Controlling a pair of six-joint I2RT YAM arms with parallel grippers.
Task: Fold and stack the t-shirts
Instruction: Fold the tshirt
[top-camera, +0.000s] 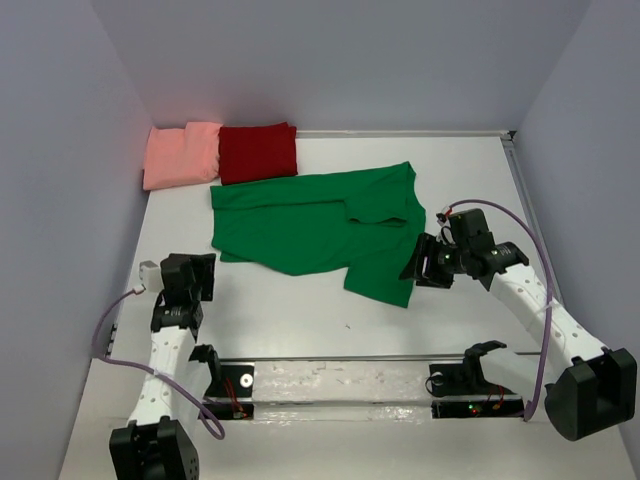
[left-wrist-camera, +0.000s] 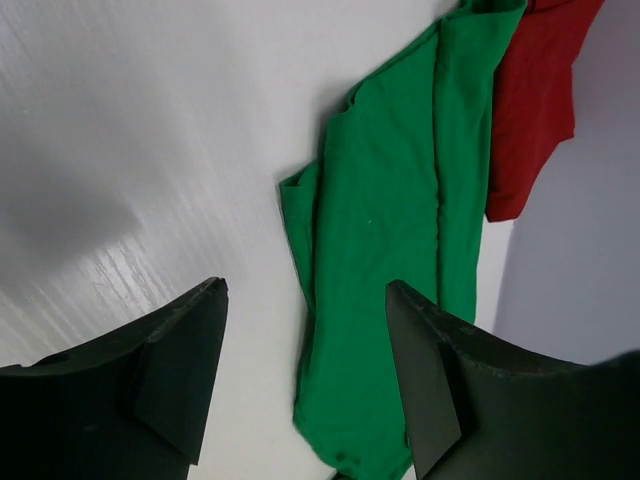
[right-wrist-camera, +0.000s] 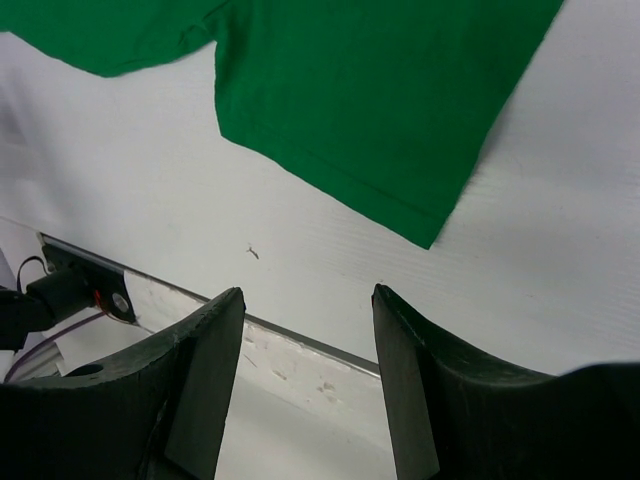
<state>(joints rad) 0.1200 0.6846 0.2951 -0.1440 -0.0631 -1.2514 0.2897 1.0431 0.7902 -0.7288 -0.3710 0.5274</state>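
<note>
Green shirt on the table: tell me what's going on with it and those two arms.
The green t-shirt lies spread out and rumpled, partly folded over itself, in the middle of the table. Neither arm holds it: the left hand is open off its left edge, and the right hand is open beside its lower right corner. The salmon-pink t-shirt and the dark red t-shirt sit folded side by side at the far left, not stacked.

A flat white tabletop (top-camera: 280, 310) sits between plain pale lilac walls (top-camera: 340, 60). A tiny dark speck (right-wrist-camera: 253, 251) lies on it.
</note>
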